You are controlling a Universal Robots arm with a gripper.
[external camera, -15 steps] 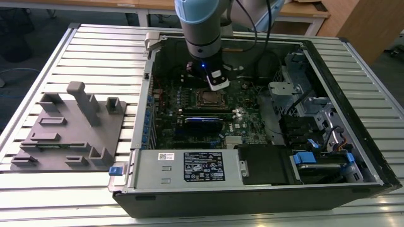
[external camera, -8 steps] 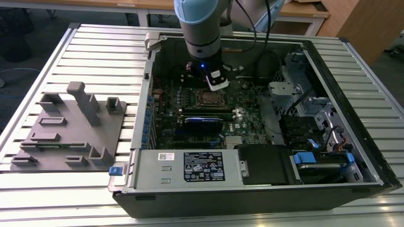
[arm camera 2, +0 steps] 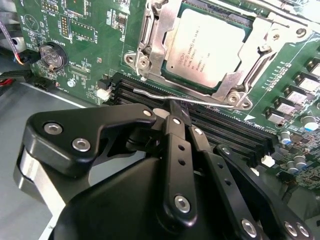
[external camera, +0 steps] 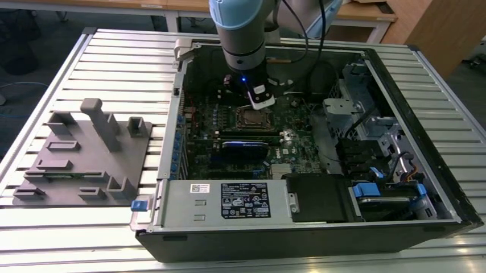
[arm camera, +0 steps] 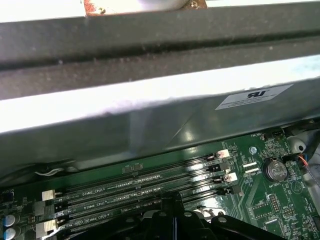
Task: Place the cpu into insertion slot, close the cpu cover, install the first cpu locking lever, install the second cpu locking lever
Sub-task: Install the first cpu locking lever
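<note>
The cpu (arm camera 2: 210, 47) is seen seated flat in the insertion slot (external camera: 241, 118), its pale metal face upward. The cpu cover (arm camera 2: 152, 47) is lowered over it, and its frame lies on the edges of the chip on all sides that are shown. Along the edge of the cover that faces the memory slots (arm camera 2: 225, 125), a thin wire locking lever (arm camera 2: 200, 101) is laid, between the cover and the first memory slot. Whether it is latched cannot be told.

The gripper (arm camera 2: 174, 107) is placed low over the memory slots. Its jaws are drawn together, and their tips are met at the lever rod. It cannot be told whether the rod is pinched between them. In the first wrist view the gripper (arm camera: 172, 200) is seen above the long memory slots, with the grey case wall (arm camera: 150, 125) standing near behind them.

In the exterior view the gripper (external camera: 262, 102) is reached down into the open case, at the far edge of the slot. Room is limited there: the power supply box (external camera: 227, 200) closes the near side and the drive cage (external camera: 349, 114) stands at the exterior view's right. More free board (arm camera 2: 85, 20) is left around the coin battery (arm camera 2: 52, 56).
</note>
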